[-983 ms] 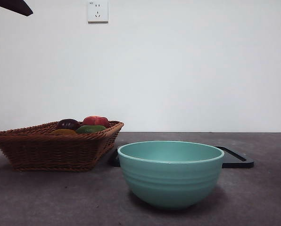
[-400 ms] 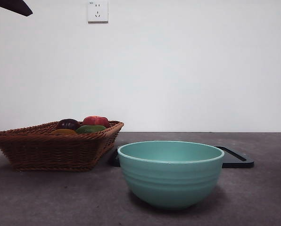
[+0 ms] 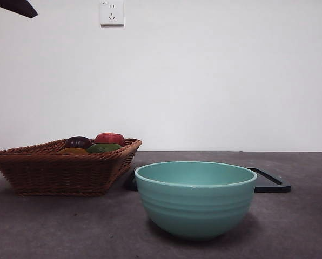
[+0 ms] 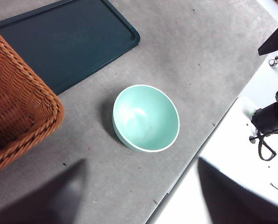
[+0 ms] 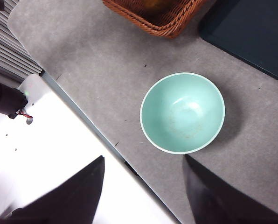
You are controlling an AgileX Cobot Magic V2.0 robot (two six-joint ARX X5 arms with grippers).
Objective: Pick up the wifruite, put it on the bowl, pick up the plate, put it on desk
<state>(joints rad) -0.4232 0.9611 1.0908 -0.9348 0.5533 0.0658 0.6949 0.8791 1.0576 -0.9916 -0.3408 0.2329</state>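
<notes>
The teal-green bowl [image 3: 195,199] stands empty on the dark grey desk [image 3: 69,226], near the front. It also shows in the left wrist view [image 4: 146,118] and the right wrist view [image 5: 182,112]. Several fruits lie in a wicker basket [image 3: 64,170]: a red one [image 3: 109,138], a dark purple one [image 3: 77,142], a green one [image 3: 103,147]. My left gripper [image 4: 140,160] is open and empty, high above the desk's front edge near the bowl. My right gripper [image 5: 143,157] is also open and empty, high above that edge. No round plate shows.
A flat black tray [image 3: 269,182] lies behind the bowl, next to the basket; it also shows in the left wrist view [image 4: 64,42]. A black arm tip [image 3: 12,6] shows at the front view's top left corner. The desk's front edge [image 5: 97,135] borders a white base.
</notes>
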